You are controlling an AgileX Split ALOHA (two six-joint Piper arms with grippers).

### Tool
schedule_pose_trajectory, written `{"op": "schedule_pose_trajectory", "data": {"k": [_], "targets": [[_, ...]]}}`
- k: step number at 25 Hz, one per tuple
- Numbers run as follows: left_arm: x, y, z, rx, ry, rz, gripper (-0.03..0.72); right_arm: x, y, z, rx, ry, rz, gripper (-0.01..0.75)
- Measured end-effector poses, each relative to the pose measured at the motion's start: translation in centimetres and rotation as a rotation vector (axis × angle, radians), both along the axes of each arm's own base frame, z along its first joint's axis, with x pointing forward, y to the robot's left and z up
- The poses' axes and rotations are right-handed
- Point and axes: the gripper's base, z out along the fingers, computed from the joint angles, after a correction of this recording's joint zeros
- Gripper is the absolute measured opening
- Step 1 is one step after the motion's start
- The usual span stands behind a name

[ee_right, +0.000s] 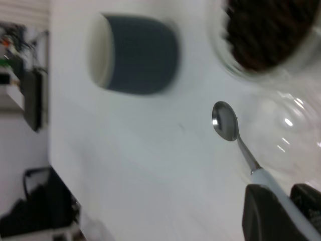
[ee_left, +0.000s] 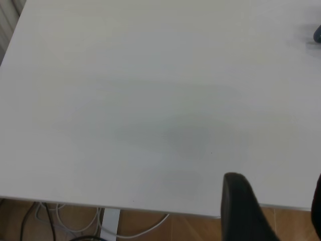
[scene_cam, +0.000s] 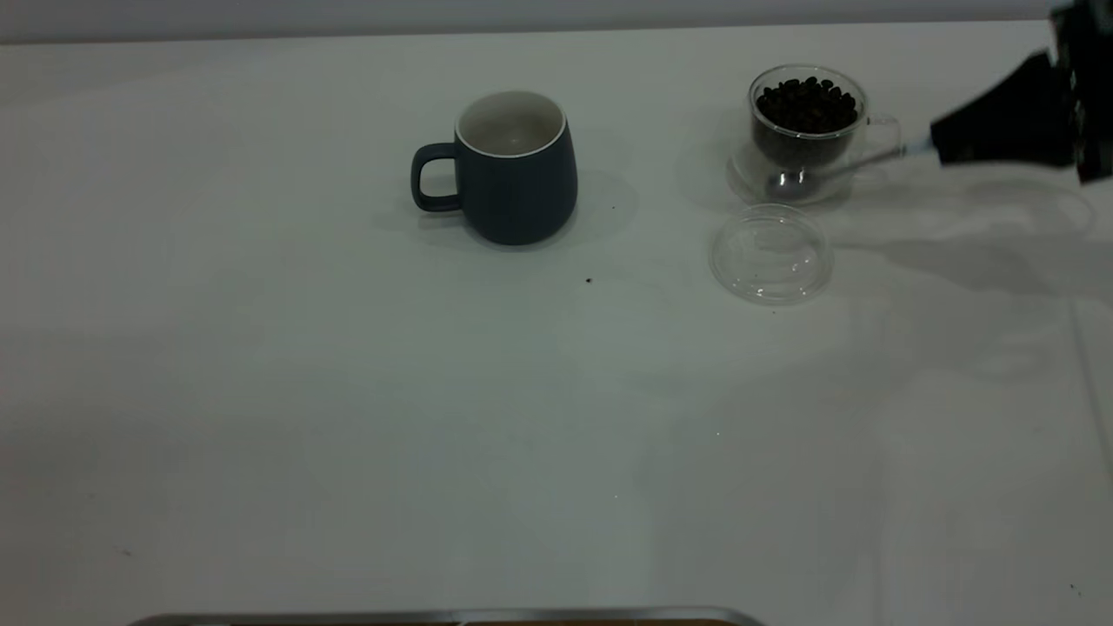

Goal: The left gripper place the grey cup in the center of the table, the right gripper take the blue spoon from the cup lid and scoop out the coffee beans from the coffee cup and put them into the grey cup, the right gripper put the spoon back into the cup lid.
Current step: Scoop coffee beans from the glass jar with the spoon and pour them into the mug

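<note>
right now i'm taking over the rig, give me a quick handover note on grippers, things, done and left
Right gripper: shut on the spoon, held in front of the coffee cup; bowl looks empty.
Left gripper: away at the table edge, holding nothing.
Grey cup: upright mid-table, looks empty.
Cup lid: empty, in front of the coffee cup.
Done: cup placed, spoon taken.
Left: scoop beans into the grey cup, return spoon to lid.

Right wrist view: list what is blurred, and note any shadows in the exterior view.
Right wrist view: grey cup and coffee cup are smeared, the spoon sharper. Exterior view: soft shadows fall beside the grey cup and under the right end effector.
</note>
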Motion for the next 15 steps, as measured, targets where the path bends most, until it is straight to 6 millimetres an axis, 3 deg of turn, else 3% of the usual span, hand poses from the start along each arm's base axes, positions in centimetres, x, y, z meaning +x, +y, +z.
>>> {"op": "schedule_pose_trajectory", "data": {"k": [6, 10, 15], "targets": [[0.0, 0.0, 0.0, 0.0, 0.0, 0.0, 0.408, 2.5, -0.6, 3.3, 0.047, -0.067, -0.17, 0.101], [0.0, 0.0, 0.0, 0.0, 0.0, 0.0, 0.408, 3.8, -1.3, 3.6, 0.004, -0.04, -0.235, 0.101], [0.0, 0.0, 0.0, 0.0, 0.0, 0.0, 0.408, 4.0, -1.6, 2.6, -0.028, -0.007, -0.263, 0.101]]}}
